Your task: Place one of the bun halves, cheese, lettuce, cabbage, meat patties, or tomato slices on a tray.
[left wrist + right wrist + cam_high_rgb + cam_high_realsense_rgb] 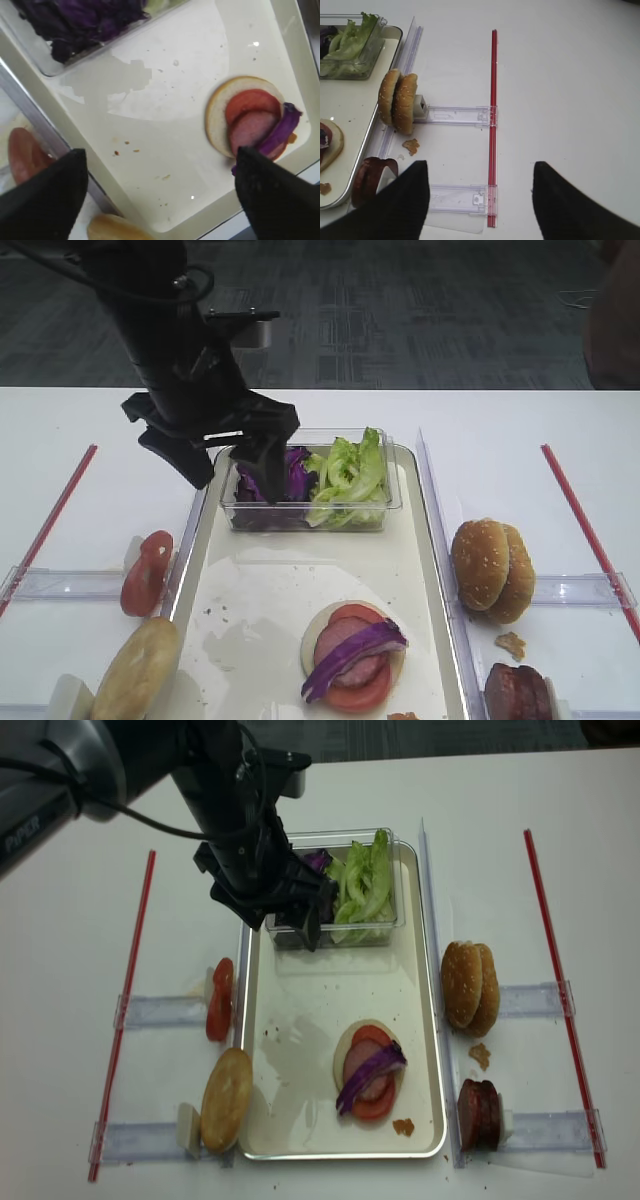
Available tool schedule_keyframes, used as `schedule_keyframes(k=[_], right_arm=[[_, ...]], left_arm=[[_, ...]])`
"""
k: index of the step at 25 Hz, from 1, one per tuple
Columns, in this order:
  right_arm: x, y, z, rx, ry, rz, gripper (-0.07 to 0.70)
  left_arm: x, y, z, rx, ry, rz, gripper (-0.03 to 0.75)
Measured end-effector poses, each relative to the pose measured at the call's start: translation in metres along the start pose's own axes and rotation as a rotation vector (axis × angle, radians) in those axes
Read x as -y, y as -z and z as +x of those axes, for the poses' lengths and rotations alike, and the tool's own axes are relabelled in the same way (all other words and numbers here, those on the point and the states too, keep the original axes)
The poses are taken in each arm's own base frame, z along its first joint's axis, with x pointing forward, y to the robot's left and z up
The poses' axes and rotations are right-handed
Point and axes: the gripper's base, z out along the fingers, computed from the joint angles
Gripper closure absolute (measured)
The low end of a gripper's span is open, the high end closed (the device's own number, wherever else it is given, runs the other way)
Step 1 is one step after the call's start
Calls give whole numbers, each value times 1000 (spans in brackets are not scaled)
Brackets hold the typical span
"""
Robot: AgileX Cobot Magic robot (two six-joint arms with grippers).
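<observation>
The cream tray [437,570] carries a plain bun half [216,115] topped with tomato [250,102], a patty [250,131] and a purple cabbage strip [355,648]. My left gripper [232,465] hangs open and empty above the tray's far left end, by the clear tub; its wrist view shows bare tray between the fingers [50,195]. Lettuce [350,472] and purple shreds [285,478] fill the tub. Two sesame bun halves [492,568] and meat patties [518,692] stand right of the tray. Tomato slices [147,572] and a pale bun half [138,668] stand left. My right gripper [480,163] is open over the table.
Clear plastic racks [455,115] hold the food on both sides of the tray. Red strips [583,525] run along the table on the far left and far right. A crumb [411,146] lies near the sesame buns. The tray shows crumbs and a wet patch [115,80].
</observation>
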Motion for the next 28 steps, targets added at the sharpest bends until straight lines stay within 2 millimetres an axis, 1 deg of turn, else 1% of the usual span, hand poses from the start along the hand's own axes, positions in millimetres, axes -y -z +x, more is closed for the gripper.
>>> schedule_keyframes(k=[11,14,21,28], right_arm=[[0,0,0,0,7,0,189],[0,0,0,0,0,0,189],[0,0,0,0,0,0,189],[0,0,0,0,0,0,189]], left_arm=[[-68,14,4,14,129,-143,155],[-91,19,8,15,177,-182,155],[-137,31,21,30,302,-210,155],[-171,41,35,44,405,-226,155]])
